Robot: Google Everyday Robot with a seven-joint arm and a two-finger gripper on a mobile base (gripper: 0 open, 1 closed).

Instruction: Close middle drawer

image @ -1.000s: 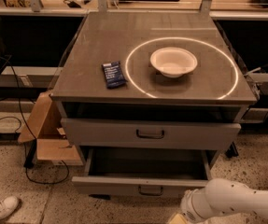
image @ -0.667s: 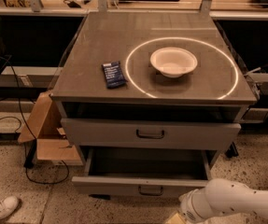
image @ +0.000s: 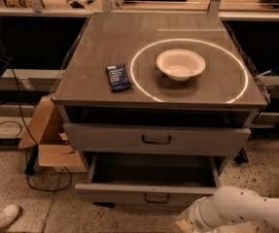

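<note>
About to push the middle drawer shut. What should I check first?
1. Middle drawer pulled out, front panel facing the arm: ok.
2. Nothing sticking up above its tray rim: ok.
3. Tool on the front panel: not ok. It sits low at the bottom edge, below and right of the handle.
4. Tool squared to the panel: cannot tell.
5. Bowl well back from the top's front edge: ok.

White arm (image: 241, 208) lies low right, its gripper partly in view.
</note>
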